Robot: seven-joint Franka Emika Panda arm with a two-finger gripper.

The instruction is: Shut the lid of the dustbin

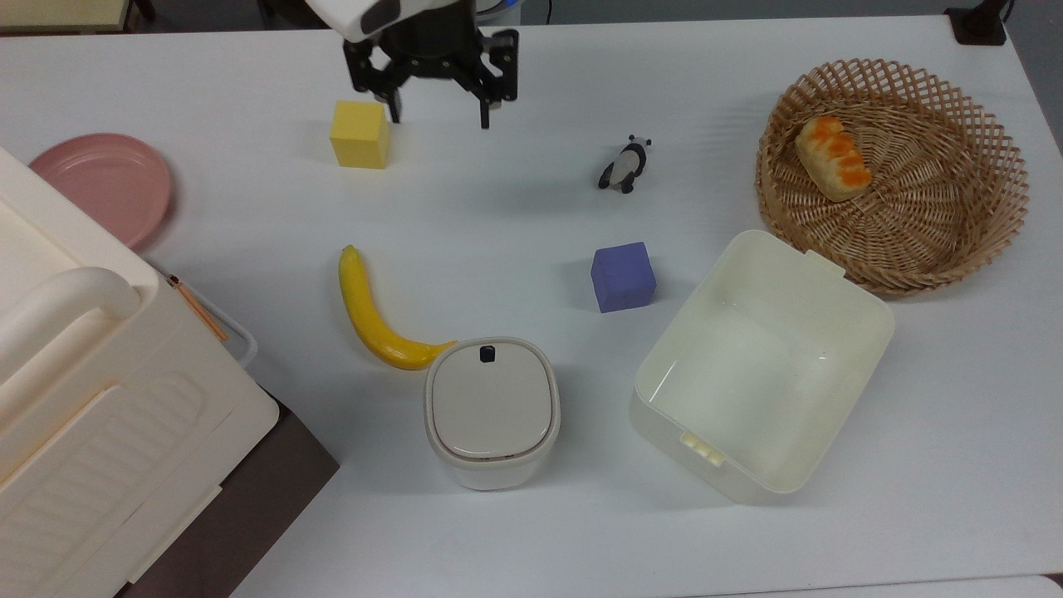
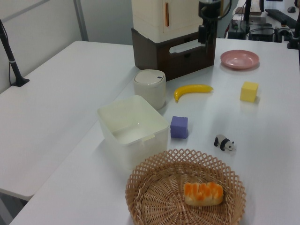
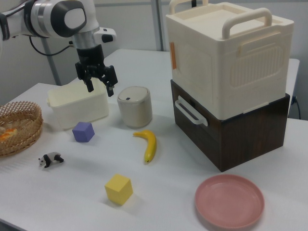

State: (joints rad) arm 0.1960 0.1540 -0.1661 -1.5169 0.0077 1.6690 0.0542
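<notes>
on the white table, lid flat on dustbin, gripper raised, fingers spread wide, empty

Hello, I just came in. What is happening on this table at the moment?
A robot arm is working on closing a small dustbin. Its lid now lies flat on top, so the bin looks closed. The gripper is open, holds nothing, and hangs above the table near the yellow cube, well away from the bin. A banana lies beside the bin, its tip at the rim. An open tub stands on the bin's other side.
</notes>
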